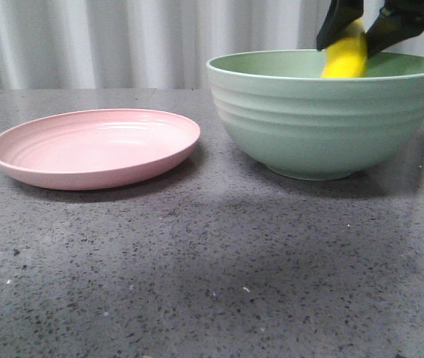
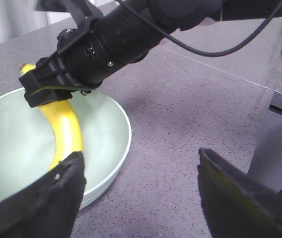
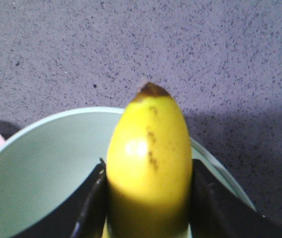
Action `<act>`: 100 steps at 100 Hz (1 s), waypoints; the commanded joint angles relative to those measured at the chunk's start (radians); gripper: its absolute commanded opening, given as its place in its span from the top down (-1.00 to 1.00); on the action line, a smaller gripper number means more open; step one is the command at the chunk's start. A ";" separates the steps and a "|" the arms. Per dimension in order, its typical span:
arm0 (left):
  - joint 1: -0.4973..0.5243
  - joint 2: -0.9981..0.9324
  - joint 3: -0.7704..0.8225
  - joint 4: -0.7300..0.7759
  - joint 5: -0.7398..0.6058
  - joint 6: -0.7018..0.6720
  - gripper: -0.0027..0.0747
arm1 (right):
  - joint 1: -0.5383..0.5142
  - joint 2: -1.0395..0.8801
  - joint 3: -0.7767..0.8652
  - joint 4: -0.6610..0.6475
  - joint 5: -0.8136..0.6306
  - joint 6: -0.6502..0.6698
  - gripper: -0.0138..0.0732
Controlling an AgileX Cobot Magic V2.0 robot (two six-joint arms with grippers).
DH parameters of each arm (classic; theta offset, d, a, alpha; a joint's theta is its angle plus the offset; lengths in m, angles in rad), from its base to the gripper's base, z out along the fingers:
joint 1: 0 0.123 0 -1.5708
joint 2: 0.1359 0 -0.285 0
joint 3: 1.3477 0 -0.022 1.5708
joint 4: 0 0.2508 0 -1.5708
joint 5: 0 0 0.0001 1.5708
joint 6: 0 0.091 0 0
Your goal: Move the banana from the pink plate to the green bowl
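Observation:
My right gripper [image 1: 355, 31] is shut on the yellow banana [image 1: 345, 54] and holds it over the green bowl [image 1: 324, 123], its lower end dipping inside the rim. In the right wrist view the banana [image 3: 150, 158] sits tight between both fingers [image 3: 92, 206], dark tip forward, above the bowl [image 3: 41, 168]. The left wrist view shows the banana [image 2: 66, 130] curving down into the bowl [image 2: 108, 144] from the right gripper [image 2: 51, 89]. My left gripper [image 2: 138, 191] is open over bare table beside the bowl. The pink plate [image 1: 94, 146] lies empty at the left.
The table top [image 1: 212, 283] is dark speckled grey. A table edge with a drop beyond it [image 2: 275, 99] shows in the left wrist view. A pale curtain [image 1: 122, 37] hangs behind the table. The right arm's body and cable [image 2: 146, 29] reach across above the bowl.

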 commanded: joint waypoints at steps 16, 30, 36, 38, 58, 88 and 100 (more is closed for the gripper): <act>-0.006 -0.025 -0.035 -0.004 -0.078 0.000 -0.20 | 0.001 -0.086 -0.033 0.000 -0.022 -0.014 -0.24; -0.006 -0.025 -0.035 -0.004 -0.078 0.000 -0.20 | 0.001 -0.086 -0.033 0.000 0.018 -0.014 -0.29; -0.006 -0.025 -0.035 -0.004 -0.078 0.000 -0.20 | 0.001 -0.093 -0.033 0.000 0.020 -0.014 -0.29; -0.006 -0.025 -0.035 -0.004 -0.078 0.000 -0.20 | 0.001 -0.095 -0.033 0.000 0.020 -0.014 -0.29; -0.006 -0.025 -0.035 -0.004 -0.078 0.000 -0.20 | 0.001 -0.160 -0.033 -0.014 0.013 -0.014 -0.28; -0.006 -0.025 -0.035 -0.004 -0.080 0.000 -0.01 | 0.001 -0.304 -0.033 -0.044 0.076 -0.014 -0.05; -0.006 -0.025 -0.035 -0.004 -0.078 0.000 0.38 | 0.001 -0.358 -0.027 -0.049 0.112 -0.014 0.24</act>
